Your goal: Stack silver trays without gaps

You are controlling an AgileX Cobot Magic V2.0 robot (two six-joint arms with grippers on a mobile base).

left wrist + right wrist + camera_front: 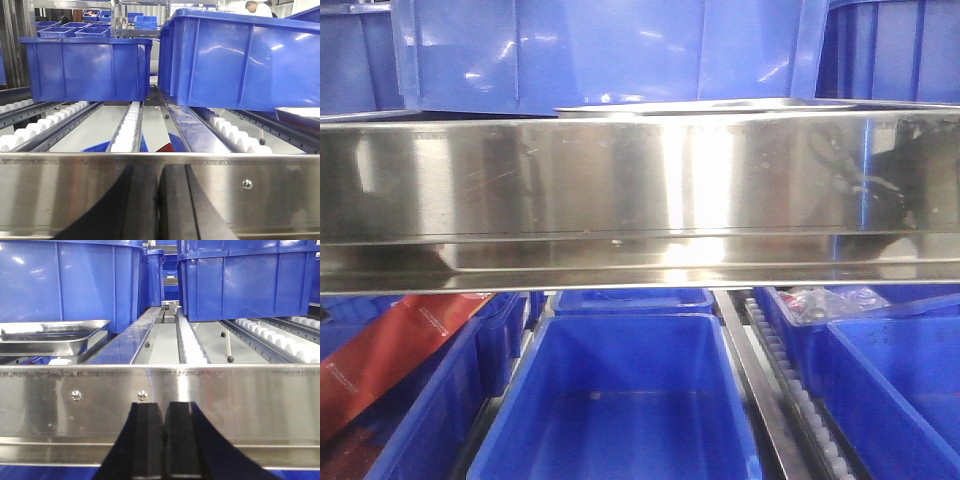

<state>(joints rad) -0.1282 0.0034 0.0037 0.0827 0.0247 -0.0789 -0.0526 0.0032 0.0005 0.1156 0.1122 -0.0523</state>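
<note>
On my left wrist feed the left gripper (159,172) had its black jaws pressed together, only a hairline slit between them and nothing pinched. The right gripper (164,409) looked the same: jaws closed on nothing. Each sat low against the near side of the steel rail (75,190), which ran across the full width of both wrist views.

Beyond the rail, the silver trays (50,332) lay to the left of the right gripper, on the shelf just behind the rail. They looked like one nested in another, though I could not tell how snugly. The left wrist camera caught only a bright rim at its far right edge, so the trays lay between the two arms.

Behind them, blue bins (90,70) stood on the roller tracks (127,127). The front camera showed more bins below the rail, one holding a red packet (390,350).
</note>
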